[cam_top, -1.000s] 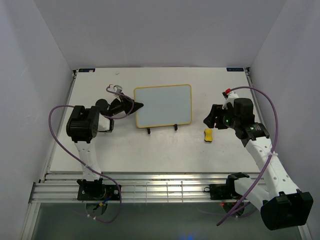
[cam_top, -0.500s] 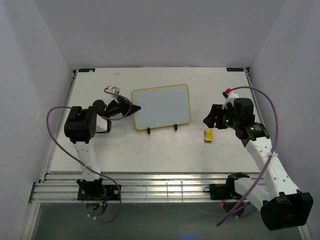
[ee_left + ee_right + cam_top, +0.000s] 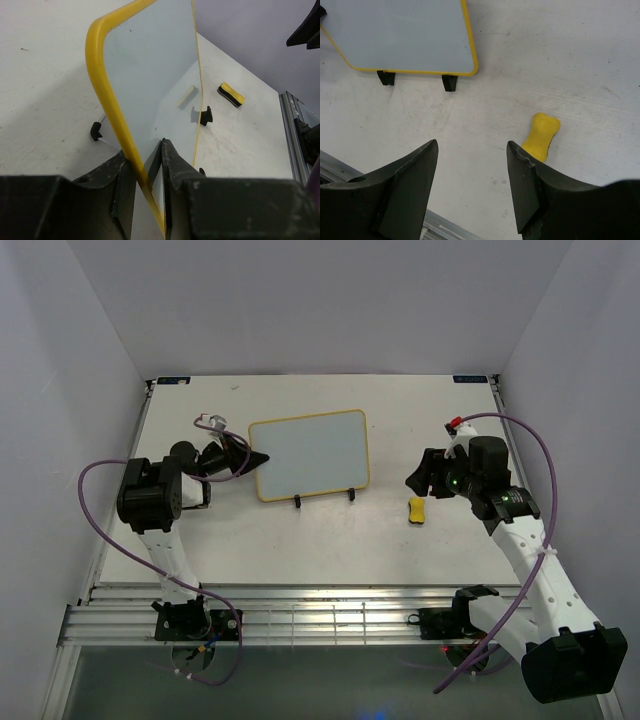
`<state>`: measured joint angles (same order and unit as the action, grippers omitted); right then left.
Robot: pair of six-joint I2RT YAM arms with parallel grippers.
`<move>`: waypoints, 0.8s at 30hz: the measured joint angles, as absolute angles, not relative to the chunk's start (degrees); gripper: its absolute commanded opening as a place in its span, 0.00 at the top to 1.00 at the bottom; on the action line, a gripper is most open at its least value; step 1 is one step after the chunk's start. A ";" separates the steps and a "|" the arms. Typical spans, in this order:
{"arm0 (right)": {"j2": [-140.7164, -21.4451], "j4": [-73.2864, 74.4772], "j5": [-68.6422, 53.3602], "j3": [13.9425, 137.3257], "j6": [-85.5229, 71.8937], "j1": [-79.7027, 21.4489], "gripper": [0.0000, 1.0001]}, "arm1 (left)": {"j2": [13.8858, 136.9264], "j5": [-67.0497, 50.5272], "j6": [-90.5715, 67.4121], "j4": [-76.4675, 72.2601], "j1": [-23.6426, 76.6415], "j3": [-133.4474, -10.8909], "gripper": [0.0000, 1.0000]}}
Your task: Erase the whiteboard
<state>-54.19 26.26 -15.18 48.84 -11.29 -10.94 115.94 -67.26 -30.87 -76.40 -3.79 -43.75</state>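
Whiteboard [image 3: 310, 453], small, rectangular, plain white face, rounded corners, thin yellow frame: propped on a stand at the centre of the flat white table [image 3: 300, 550], slightly left.
Left arm's black two-finger gripper [image 3: 262, 459]: fingers pinching the board's left yellow edge.
Right arm's black two-finger gripper [image 3: 471, 145]: fingers spread, holding nothing, above the table right of the board, near the eraser.
Yellow bone-shaped eraser block [image 3: 540, 135]: flat on the table, right of the board, apart from it.
Stand: two chunky black feet showing at the board's near edge.
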 measured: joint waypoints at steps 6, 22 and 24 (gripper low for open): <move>-53.98 25.43 -15.22 48.84 -11.29 -10.94 0.37 | 115.94 -67.33 -30.87 -76.40 -2.76 -43.92 1.00; -54.00 25.08 -15.29 46.98 -11.16 -10.94 0.37 | 115.94 -66.43 -30.87 -76.51 -1.13 -44.23 1.00; -53.98 25.08 -15.31 46.98 -11.09 -10.94 0.36 | 115.83 -66.35 -30.85 -76.51 -0.93 -44.23 1.00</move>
<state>-53.98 25.08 -15.31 46.98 -11.09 -10.94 115.83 -66.35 -30.85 -76.51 -0.93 -44.23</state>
